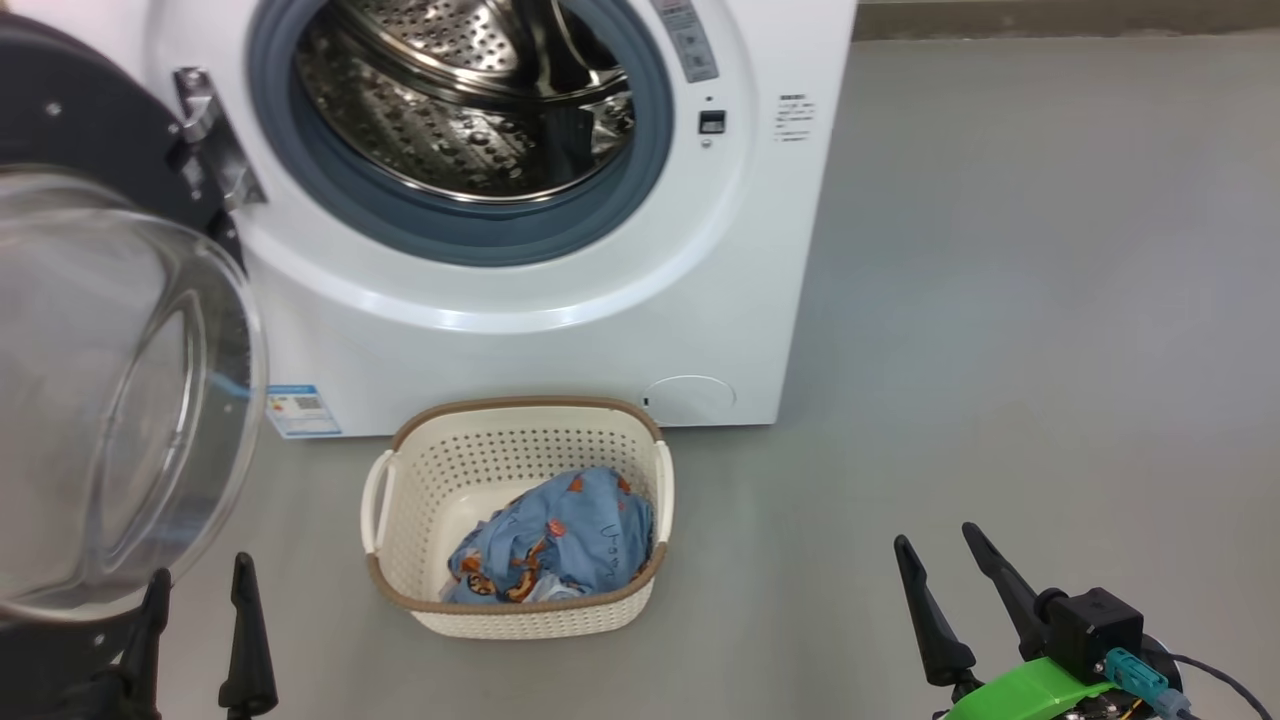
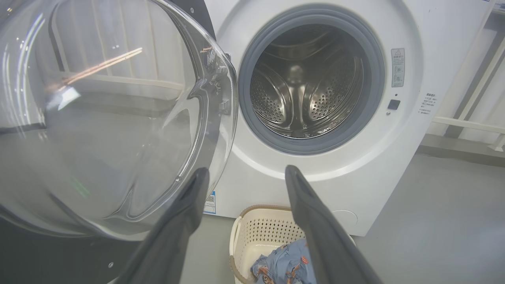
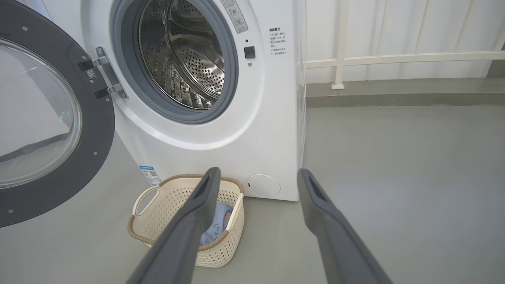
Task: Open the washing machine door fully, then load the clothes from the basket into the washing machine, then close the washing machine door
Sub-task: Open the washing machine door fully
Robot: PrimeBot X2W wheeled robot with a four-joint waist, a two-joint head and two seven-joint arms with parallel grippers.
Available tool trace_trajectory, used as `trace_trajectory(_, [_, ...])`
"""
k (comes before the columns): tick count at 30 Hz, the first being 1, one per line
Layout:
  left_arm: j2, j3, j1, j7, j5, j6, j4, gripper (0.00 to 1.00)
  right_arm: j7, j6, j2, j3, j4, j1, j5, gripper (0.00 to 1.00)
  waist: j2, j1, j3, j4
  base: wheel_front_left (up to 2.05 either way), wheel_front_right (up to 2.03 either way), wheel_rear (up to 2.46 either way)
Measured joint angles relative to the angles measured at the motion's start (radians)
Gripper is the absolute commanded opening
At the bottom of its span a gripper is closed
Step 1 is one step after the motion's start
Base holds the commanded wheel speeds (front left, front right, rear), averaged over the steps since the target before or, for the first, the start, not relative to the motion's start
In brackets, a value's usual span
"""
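The left end effector [image 1: 200, 567] and right end effector [image 1: 934, 534] hang released and empty, while the clothes [image 1: 560, 540], bunched in the basket's [image 1: 480, 470] near right corner on the floor [image 1: 1000, 350], look soft, light and limp, probably best pinched at a raised fold.

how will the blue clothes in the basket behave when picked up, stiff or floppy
The clothes lie crumpled in soft folds, so they are probably floppy and would drape from a pinch. They look like thin fabric, likely light for their bulk. The basket, thin perforated plastic, might shift or lift if the fabric snags.
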Motion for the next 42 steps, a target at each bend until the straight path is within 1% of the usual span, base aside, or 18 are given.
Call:
trace_trajectory(5, [-0.001,0.004,0.001,0.000,0.000,0.000,0.000,1.00,0.000,0.000,0.000,-0.002,-0.020,0.004,-0.013,1.00,0.0000,0.0000,-0.002,-0.027,0.00,0.00,0.00])
trace_trajectory(9, [-0.005,0.004,0.002,0.000,0.008,0.000,0.000,1.00,0.000,0.000,0.000,-0.018,-0.072,0.013,-0.030,1.00,0.0000,0.0000,-0.001,-0.053,0.00,0.00,0.00])
trace_trajectory(16, [-0.007,0.010,0.006,0.000,0.035,0.000,-0.007,1.00,0.000,0.000,0.000,-0.034,-0.117,0.023,-0.053,1.00,0.0000,0.0000,0.001,-0.074,0.00,0.00,0.00])
trace_trajectory(24, [-0.007,0.007,0.025,0.000,0.047,0.000,-0.011,1.00,0.000,0.000,0.000,-0.068,-0.143,0.045,-0.060,1.00,0.0000,0.0000,-0.010,-0.073,0.00,0.00,0.00])
trace_trajectory(42, [-0.006,-0.005,0.025,0.000,0.052,0.000,-0.011,1.00,0.000,0.000,0.001,-0.085,-0.157,0.045,-0.079,1.00,0.0000,0.0000,-0.007,-0.061,0.00,0.00,0.00])
